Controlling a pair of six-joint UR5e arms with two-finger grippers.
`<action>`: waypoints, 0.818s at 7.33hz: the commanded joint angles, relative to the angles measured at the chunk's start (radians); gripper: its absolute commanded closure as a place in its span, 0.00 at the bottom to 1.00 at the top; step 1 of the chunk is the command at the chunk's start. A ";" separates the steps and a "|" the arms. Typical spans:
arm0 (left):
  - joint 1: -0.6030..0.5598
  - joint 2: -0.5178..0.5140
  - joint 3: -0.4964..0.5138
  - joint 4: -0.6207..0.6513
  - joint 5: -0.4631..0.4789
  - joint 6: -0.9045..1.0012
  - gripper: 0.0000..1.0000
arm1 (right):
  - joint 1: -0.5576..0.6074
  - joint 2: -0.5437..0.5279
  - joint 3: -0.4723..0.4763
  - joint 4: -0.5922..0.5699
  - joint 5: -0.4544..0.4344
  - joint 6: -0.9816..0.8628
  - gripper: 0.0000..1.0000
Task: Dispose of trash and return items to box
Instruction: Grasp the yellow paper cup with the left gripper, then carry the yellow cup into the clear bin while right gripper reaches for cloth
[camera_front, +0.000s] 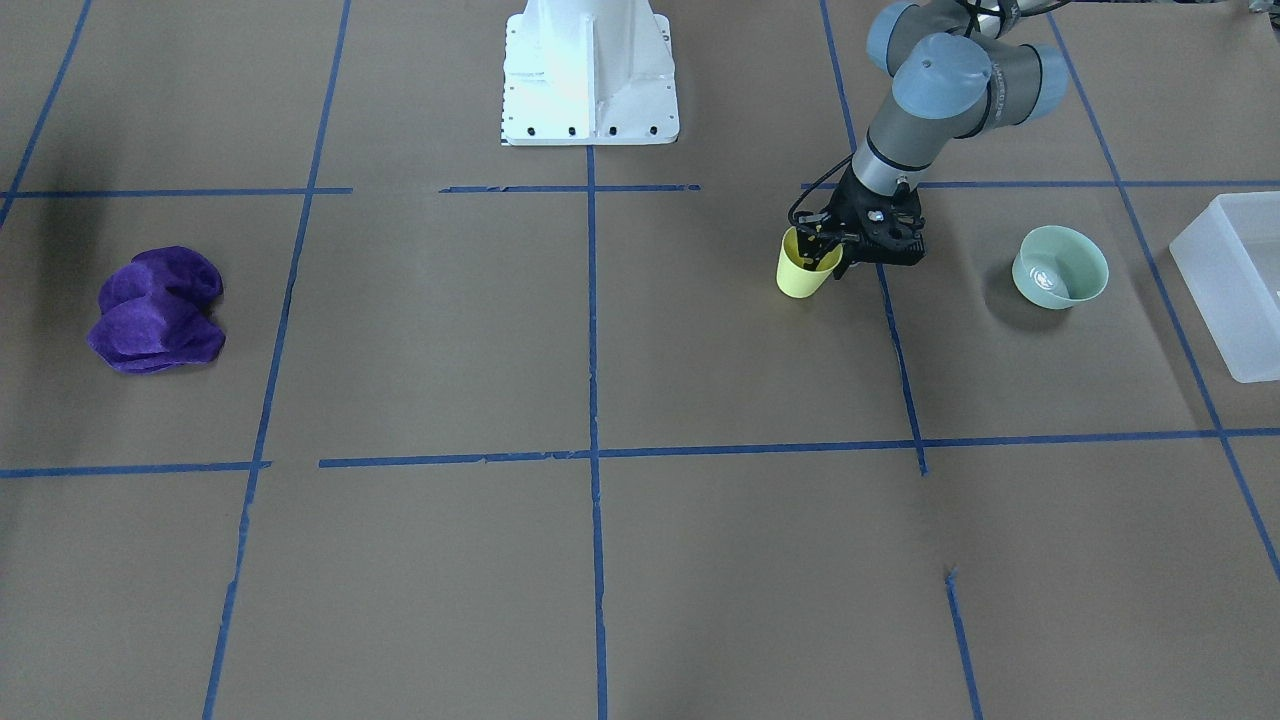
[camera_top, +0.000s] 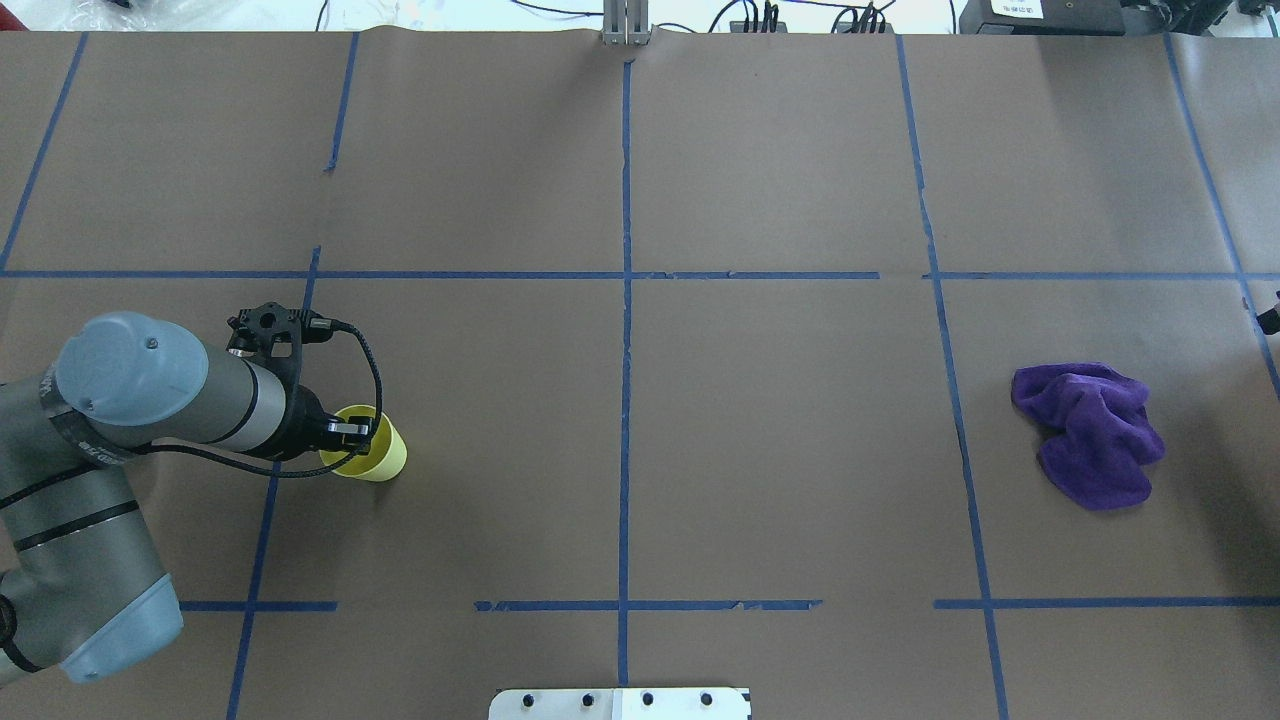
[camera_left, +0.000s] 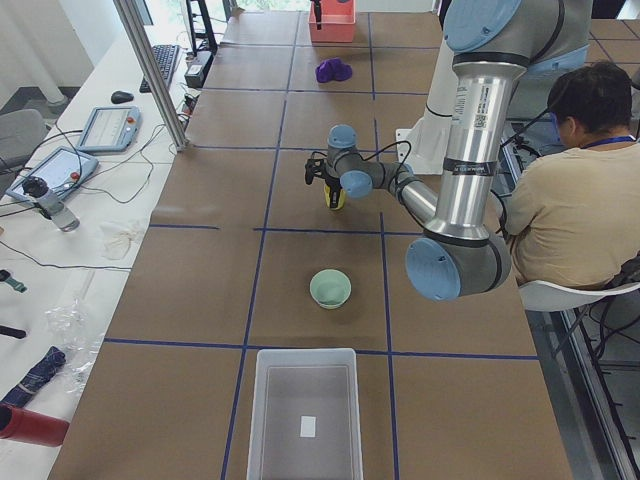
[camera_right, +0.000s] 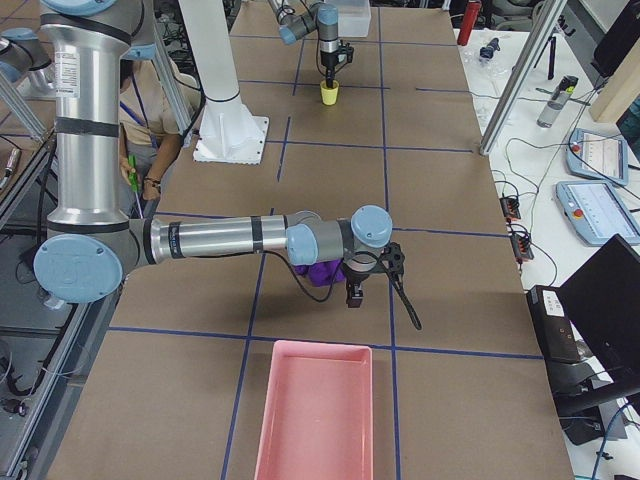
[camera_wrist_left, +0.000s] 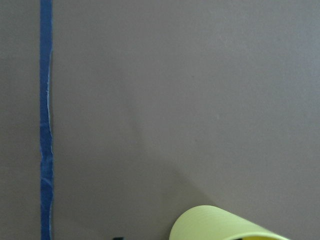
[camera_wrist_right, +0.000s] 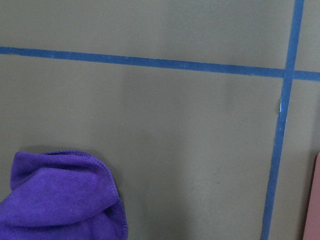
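Observation:
The yellow-green cup (camera_front: 803, 272) stands a little tilted on the brown table paper. My left gripper (camera_front: 820, 243) is closing on its rim, with one finger inside the cup and one outside. The cup also shows in the overhead view (camera_top: 380, 457), under the left gripper (camera_top: 350, 432), and at the bottom of the left wrist view (camera_wrist_left: 225, 225). The mint-green bowl (camera_front: 1060, 267) sits upright between the cup and the frosted box (camera_front: 1215, 290). The box (camera_left: 258, 400) holds nothing but a small white label. My right gripper (camera_right: 352, 298) hangs beside a purple cloth (camera_right: 320, 272). I cannot tell whether it is open or shut.
The crumpled purple cloth (camera_top: 1090, 432) lies on the robot's right side of the table. A pink bin (camera_right: 315, 415) stands at that end. The white robot base (camera_front: 590, 70) is at the table's middle edge. A seated person (camera_left: 570, 190) is behind the robot.

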 joint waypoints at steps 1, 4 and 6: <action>-0.017 0.015 -0.074 0.009 -0.006 0.002 1.00 | 0.001 0.000 0.004 0.002 0.036 0.001 0.00; -0.360 0.132 -0.269 0.055 -0.221 0.188 1.00 | -0.013 -0.008 0.005 0.070 0.033 0.007 0.00; -0.661 0.307 -0.241 0.049 -0.367 0.708 1.00 | -0.061 -0.011 0.014 0.147 0.030 0.004 0.00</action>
